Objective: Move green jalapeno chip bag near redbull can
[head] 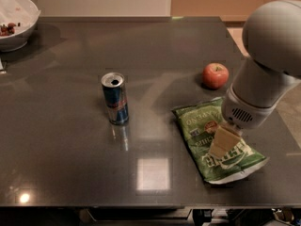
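Observation:
The green jalapeno chip bag [207,131] lies flat on the dark table [70,149] at the right front, its long side running from the middle toward the front right corner. The redbull can [115,99] stands upright left of the bag, a clear gap between them. My gripper [221,144] hangs from the big grey arm [268,65] on the right and sits right over the middle of the bag, its cream-coloured fingers pointing down at it.
A red apple [215,75] lies behind the bag near the right edge. A white bowl [14,20] with dark bits stands at the back left corner. The table's front edge runs just below the bag.

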Motion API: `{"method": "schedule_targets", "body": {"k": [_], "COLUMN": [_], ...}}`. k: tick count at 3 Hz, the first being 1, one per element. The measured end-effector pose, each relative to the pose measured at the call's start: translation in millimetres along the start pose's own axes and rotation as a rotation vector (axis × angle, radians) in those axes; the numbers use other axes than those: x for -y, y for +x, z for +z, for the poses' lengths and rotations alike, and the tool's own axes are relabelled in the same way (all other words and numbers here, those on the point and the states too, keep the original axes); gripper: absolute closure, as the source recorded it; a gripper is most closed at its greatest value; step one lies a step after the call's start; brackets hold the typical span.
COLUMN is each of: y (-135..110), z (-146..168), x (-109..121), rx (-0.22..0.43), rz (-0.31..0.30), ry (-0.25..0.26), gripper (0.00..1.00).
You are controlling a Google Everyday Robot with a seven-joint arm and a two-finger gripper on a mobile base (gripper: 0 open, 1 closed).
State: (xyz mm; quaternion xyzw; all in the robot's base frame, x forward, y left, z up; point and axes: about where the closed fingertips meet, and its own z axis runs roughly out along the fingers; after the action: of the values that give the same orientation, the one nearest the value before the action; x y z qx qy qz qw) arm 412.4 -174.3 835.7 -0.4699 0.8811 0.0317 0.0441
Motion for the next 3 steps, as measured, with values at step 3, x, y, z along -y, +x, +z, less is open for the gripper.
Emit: {"method": "schedule_targets", "body": {"k": [3], "y": [-39.3], "z": [-45.6], "x": [-20.7], "rx": [0.126], "rz": [-0.116], "ry": [-0.005], "gripper": [1.00]}}
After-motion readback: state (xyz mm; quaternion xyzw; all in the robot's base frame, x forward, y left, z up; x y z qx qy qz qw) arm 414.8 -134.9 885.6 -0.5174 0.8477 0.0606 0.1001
